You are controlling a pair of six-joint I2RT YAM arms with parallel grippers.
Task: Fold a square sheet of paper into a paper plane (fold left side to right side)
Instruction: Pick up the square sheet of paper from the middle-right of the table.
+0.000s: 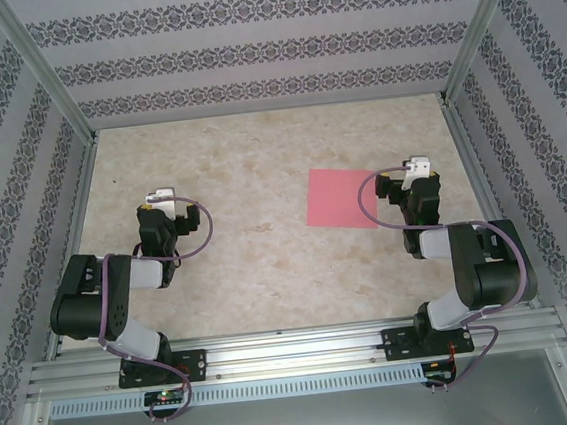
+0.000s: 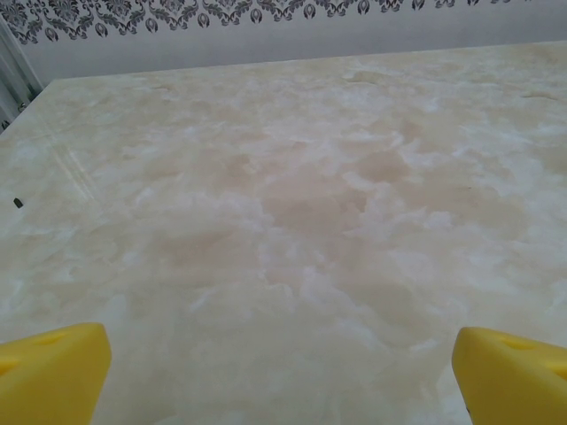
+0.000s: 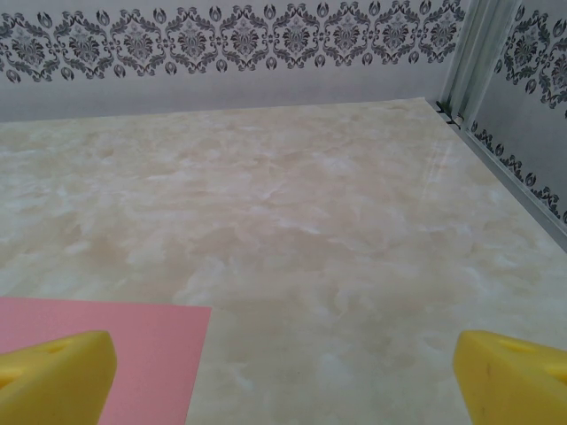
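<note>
My L gripper, R gripper spread wide, empty. Pink paper flat by R; edge pinch may skid it, skewing fold.

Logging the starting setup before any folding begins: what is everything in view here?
square sheet of paper: one, pink-red, flat on the table's right half, just left of the right hand
table: one, beige marbled, under everything
walls: three, white with grey patterned bands, around the table
frame posts: two, silver, at the far corners
rail: one, silver, along the near edge
left arm: one, black and grey, near left
right arm: one, black and grey, near right
left hand: one, yellow fingers, open over bare table
right hand: one, yellow fingers, open beside the paper
</note>
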